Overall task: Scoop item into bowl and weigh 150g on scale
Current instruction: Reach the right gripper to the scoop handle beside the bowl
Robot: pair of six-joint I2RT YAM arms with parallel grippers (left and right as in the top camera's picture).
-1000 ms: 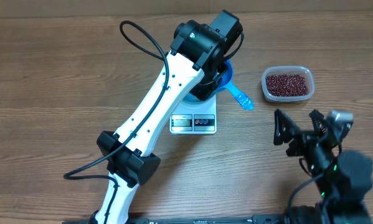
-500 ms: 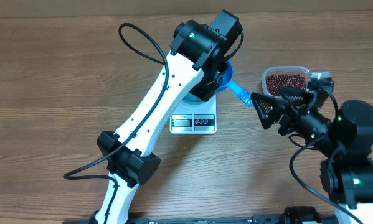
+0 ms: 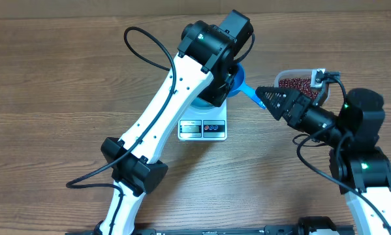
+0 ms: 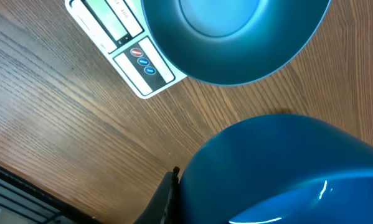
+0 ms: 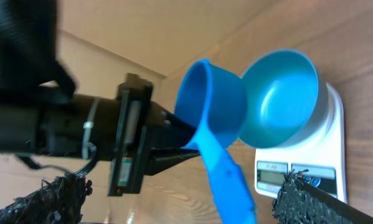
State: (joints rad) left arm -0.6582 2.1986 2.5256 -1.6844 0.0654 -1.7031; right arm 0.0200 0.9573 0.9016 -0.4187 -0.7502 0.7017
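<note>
The blue bowl (image 4: 230, 37) stands empty on the white scale (image 3: 203, 128); from overhead my left arm hides most of it. My left gripper (image 5: 177, 137) is shut on the cup end of a small blue scoop (image 5: 211, 106), held just right of the bowl (image 5: 279, 99). The scoop's handle (image 3: 252, 99) points toward my right gripper (image 3: 268, 98), which is open with the handle (image 5: 233, 186) between its spread fingers, not touching. The red-brown beans (image 3: 296, 83) lie in a clear tub behind the right arm.
The clear tub (image 3: 312, 73) sits at the right rear, partly covered by my right arm. My left arm (image 3: 162, 124) spans the table diagonally from the front left to the scale. A black cable (image 3: 146, 39) loops behind it.
My right arm has swung from the front right up and left, bringing its open fingers to the scoop's handle. The left arm, scoop, bowl and scale have not moved.
</note>
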